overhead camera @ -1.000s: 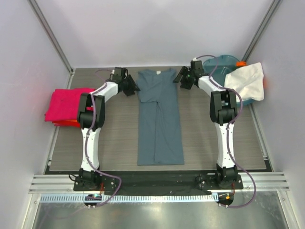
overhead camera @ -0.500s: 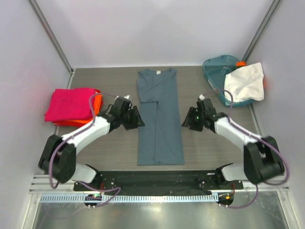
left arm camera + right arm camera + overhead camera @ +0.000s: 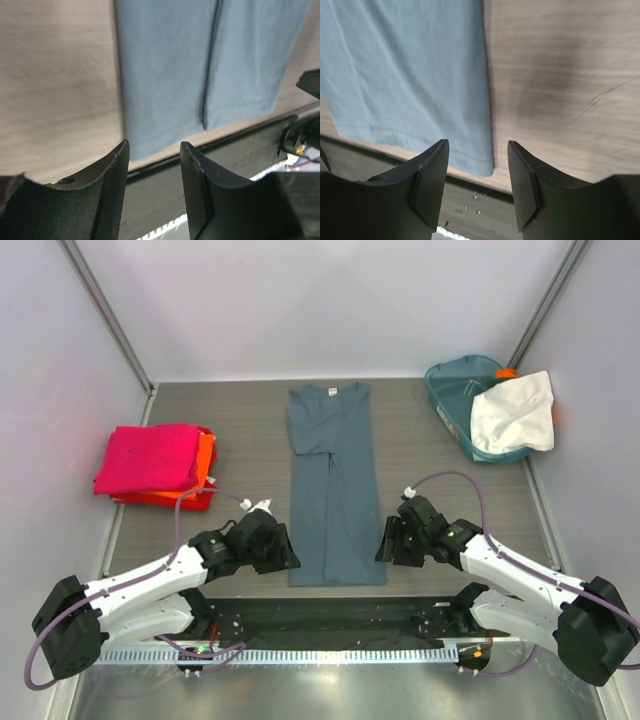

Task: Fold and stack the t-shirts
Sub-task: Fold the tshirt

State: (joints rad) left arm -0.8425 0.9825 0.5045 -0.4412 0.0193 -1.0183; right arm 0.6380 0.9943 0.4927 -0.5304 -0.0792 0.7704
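- At the middle of the table [image 3: 230, 440], the slate blue-grey t-shirt [image 3: 335, 490] lies flat as a long narrow strip. Its sides are folded in, its collar is at the far end and its hem is near the arms' bases.
- The left gripper [image 3: 285, 552] sits low just beside the strip's near left corner, with its arm bent sharply and its elbow out to the left.
- In the left wrist view, the left gripper [image 3: 154, 145] has its fingers [image 3: 112, 190] spread with nothing between them. The blue-grey shirt [image 3: 200, 60] has its hem corner just beyond the gap, next to the black rail [image 3: 150, 200] at the table's edge.
- The right gripper [image 3: 385, 545] mirrors it at the strip's near right corner.
- In the right wrist view, the right gripper [image 3: 477, 145] also has its fingers [image 3: 427, 185] apart and empty. The shirt's [image 3: 410, 75] right hem corner shows in the gap, lying flat on the wood-grain surface.
- I cannot tell whether either gripper touches the cloth.
- On the left side of the table, well apart from the strip, a folded magenta pink t-shirt [image 3: 150, 457] rests on a folded orange-red t-shirt [image 3: 203, 455].
- At the far right corner, a white t-shirt [image 3: 512, 412] hangs crumpled over the rim of a teal plastic tub [image 3: 455, 390].
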